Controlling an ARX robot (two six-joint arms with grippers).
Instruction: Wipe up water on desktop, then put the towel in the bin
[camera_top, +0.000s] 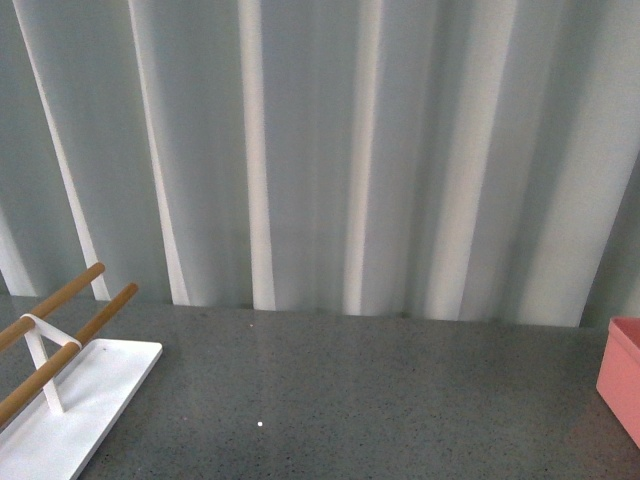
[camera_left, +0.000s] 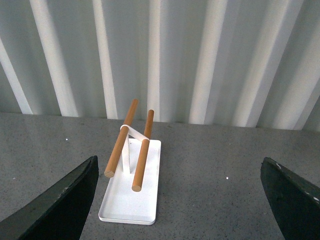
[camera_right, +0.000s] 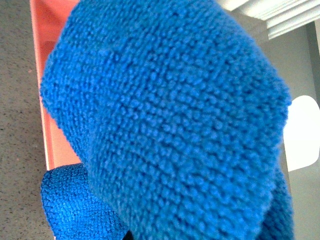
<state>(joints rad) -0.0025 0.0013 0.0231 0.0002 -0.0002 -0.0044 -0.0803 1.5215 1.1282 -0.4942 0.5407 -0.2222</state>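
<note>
Blue, soft and light, the towel hangs before the bin on the table's right, hiding my right tool so I cannot tell its grip; left tool gapes empty; I'd pinch a bunched fold.

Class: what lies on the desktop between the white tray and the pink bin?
In the front view, only bare desktop lies between the white tray and the bin, save one tiny white speck.

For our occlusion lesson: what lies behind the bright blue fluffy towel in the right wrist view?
Behind the bright blue fluffy towel: part of a salmon-pink plastic bin and speckled dark grey desktop. Most of the bin is covered.
</note>
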